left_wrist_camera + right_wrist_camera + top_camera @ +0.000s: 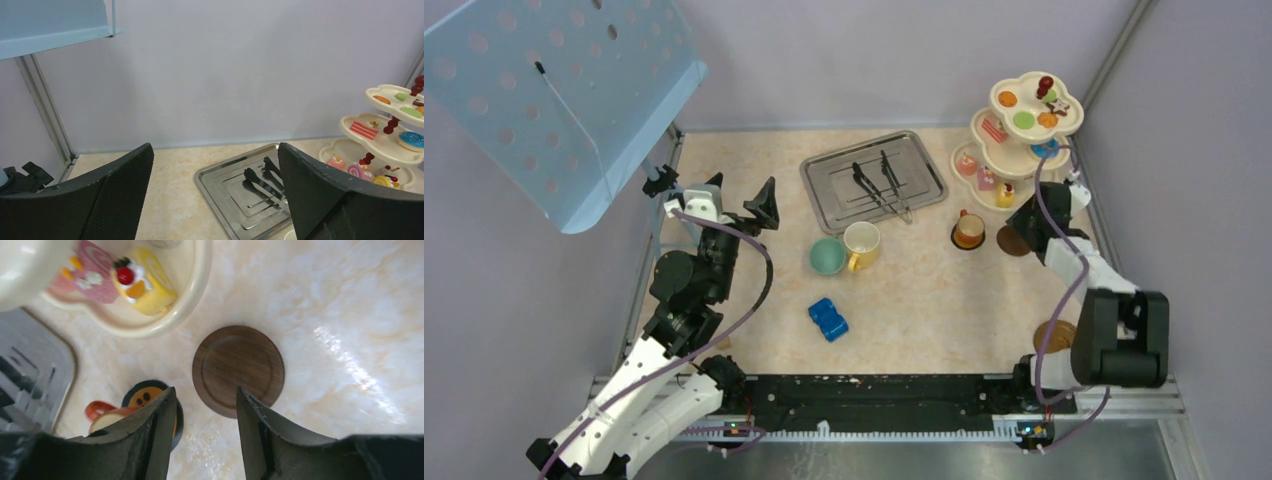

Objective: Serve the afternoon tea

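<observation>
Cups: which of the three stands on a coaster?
The small brown cup, on a dark coaster near the stand; the teal cup and yellow mug sit on bare table.

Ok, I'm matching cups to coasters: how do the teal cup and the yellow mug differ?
The teal cup is teal inside and out; the yellow mug is cream inside, yellow outside. The yellow mug shows a handle pointing toward the near edge; the teal cup shows none from above. Both stand upright, side by side, neither on a coaster.
</observation>
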Robot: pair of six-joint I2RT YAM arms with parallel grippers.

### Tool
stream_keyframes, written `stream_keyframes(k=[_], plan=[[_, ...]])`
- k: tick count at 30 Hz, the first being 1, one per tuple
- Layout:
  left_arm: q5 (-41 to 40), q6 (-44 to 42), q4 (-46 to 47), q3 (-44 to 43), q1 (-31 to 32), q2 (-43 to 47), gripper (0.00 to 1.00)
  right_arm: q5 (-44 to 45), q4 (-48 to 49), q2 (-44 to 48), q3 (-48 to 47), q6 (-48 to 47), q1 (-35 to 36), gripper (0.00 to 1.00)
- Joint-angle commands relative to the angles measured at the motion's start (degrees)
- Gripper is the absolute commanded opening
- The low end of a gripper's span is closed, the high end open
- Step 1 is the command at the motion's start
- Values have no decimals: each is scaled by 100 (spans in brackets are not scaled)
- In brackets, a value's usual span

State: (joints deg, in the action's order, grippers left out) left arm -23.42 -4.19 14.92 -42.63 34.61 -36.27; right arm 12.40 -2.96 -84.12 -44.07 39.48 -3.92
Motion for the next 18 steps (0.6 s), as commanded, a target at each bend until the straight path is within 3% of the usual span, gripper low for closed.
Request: stream_keyframes(k=[1, 5, 8, 13, 18], plan=[[64, 53, 130, -44, -10, -33, 99, 89, -1237, 1537, -261, -1077, -30, 53], [125, 106, 117, -50, -20, -42, 99, -1402, -1684, 2577, -17, -1621, 86, 64], [133, 107, 109, -57, -12, -84, 99, -2026, -1787, 2953, -43, -1579, 973, 65], [95, 72, 73, -87, -12, -84, 99, -1562, -1475, 2544, -229, -142, 2869, 66], [42, 22, 91, -69, -13, -66, 99, -510, -1350, 1474, -788, 1004, 4186, 70]])
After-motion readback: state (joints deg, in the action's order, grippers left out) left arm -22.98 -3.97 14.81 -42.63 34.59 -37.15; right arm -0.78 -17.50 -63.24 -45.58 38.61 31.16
